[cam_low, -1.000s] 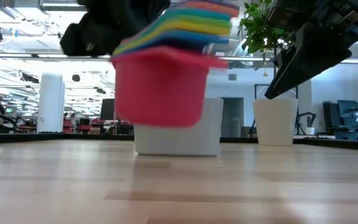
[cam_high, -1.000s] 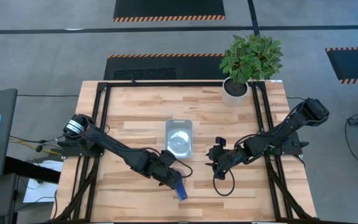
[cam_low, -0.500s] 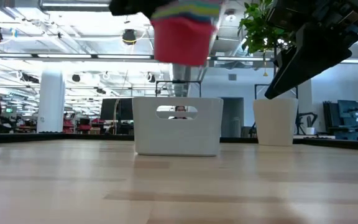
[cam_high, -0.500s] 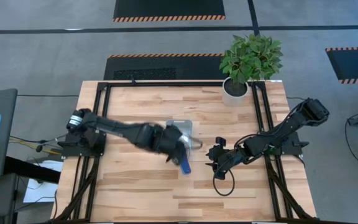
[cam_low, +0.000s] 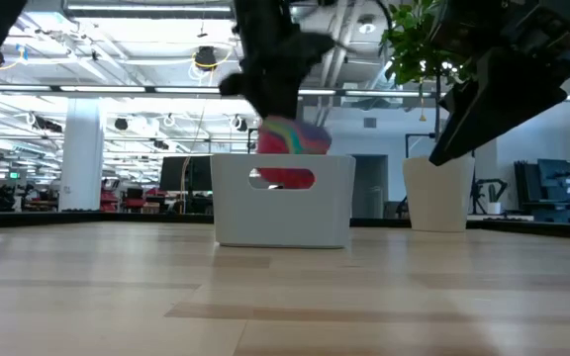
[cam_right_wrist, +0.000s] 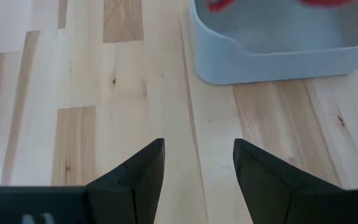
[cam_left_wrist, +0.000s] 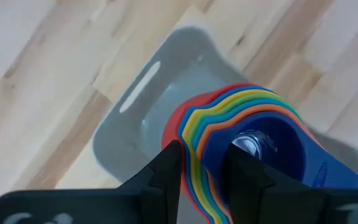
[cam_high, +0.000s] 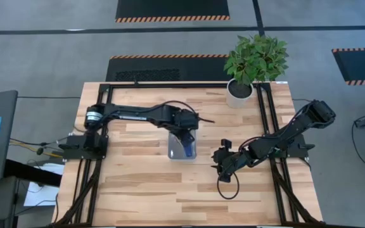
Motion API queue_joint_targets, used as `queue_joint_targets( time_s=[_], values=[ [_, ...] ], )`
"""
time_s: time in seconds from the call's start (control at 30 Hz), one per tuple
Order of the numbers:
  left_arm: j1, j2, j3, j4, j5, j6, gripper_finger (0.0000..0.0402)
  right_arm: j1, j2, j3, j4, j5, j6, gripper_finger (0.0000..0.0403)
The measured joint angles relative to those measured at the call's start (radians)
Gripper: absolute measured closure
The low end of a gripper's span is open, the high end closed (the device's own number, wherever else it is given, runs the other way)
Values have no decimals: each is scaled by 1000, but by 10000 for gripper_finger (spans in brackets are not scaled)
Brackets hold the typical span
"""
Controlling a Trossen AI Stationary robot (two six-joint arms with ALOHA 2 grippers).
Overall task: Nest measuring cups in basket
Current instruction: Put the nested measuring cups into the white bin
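The measuring cups [cam_left_wrist: 247, 143] are nested in one stack, red outermost and dark blue innermost, with the dark blue handle [cam_high: 189, 151] sticking out toward the near edge. My left gripper [cam_high: 185, 130] is shut on the stack over the pale rectangular basket [cam_high: 175, 147] at mid-table. In the low view the stack [cam_low: 291, 138] sits partly below the rim of the basket [cam_low: 283, 213], and red shows through the handle slot. My right gripper [cam_high: 215, 158] hangs open to the right of the basket, above bare wood. My left gripper [cam_left_wrist: 201, 155] pinches the stacked cup walls at the rim [cam_left_wrist: 194, 134]. One finger [cam_left_wrist: 166, 171] is outside the red cup and the other [cam_left_wrist: 238, 168] is inside the dark blue one. It comes from above, pointing down. The basket wall hides the stack's bottom.
A potted plant in a white pot [cam_high: 239, 92] stands at the far right corner and shows in the low view as the pot [cam_low: 438, 193]. Black frame rails [cam_high: 103, 126] run along the left and right sides. Open wood lies near the basket and to its left.
My left gripper has carried the stack from near the table's near edge, up and toward the far edge. It then came down over the basket, turning as it went. The stack was first close to the low camera, then high above the basket, and is now partly inside it.
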Motion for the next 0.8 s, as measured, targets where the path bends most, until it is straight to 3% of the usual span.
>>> queue_joint_targets(
  time_s=[0.27, 0.5, 0.8],
  values=[
    [25, 115, -1, 3, 45, 27, 317, 4, 0, 0, -24, 1, 11, 186],
    [24, 138, -2, 3, 16, -4, 311, 28, 0, 0, -21, 2, 11, 186],
    [0, 135, -2, -4, -47, -34, 235, 32, 0, 0, -16, 12, 12, 186]
  ],
)
